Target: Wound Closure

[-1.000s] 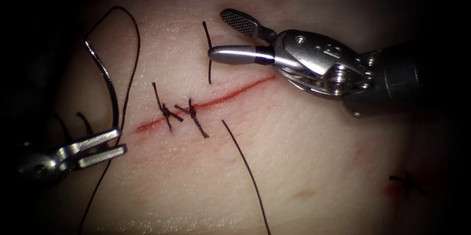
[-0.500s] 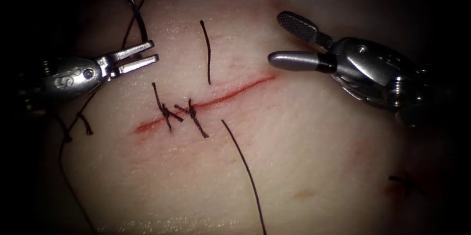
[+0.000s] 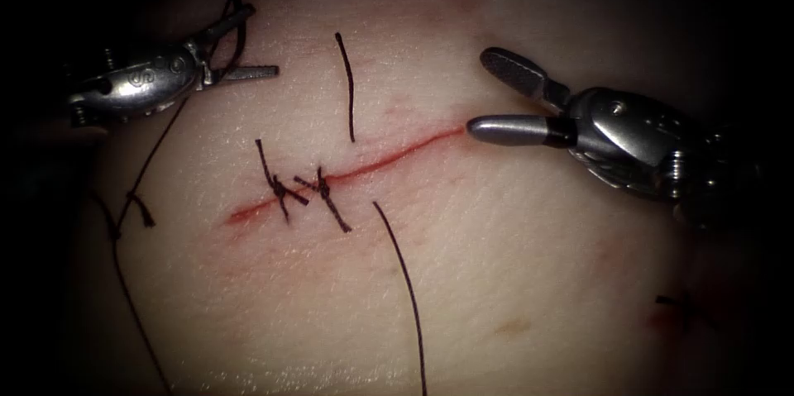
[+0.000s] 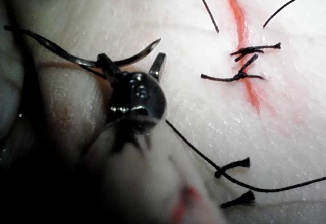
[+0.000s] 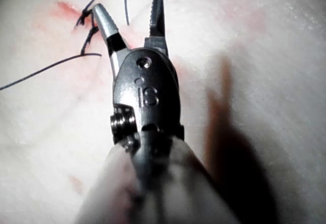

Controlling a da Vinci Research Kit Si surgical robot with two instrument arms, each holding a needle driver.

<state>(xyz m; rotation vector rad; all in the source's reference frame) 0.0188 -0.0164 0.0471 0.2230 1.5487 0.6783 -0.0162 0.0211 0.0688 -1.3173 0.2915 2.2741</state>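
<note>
meanwhile the left tool [image 4: 133, 63] is open at the needle [image 4: 76, 57] mid-curve, clear of the tissue [image 3: 513, 264]; the right tool [image 3: 488, 92] gapes, holding nothing

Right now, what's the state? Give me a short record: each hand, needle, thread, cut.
left hand: at the needle, grip unclear
right hand: open, empty, by the cut's right end
needle: crosses the left hand near mid-curve, tip free, not in the tissue
thread: runs from by the left hand down the left
cut: two knots toward its left end
</note>
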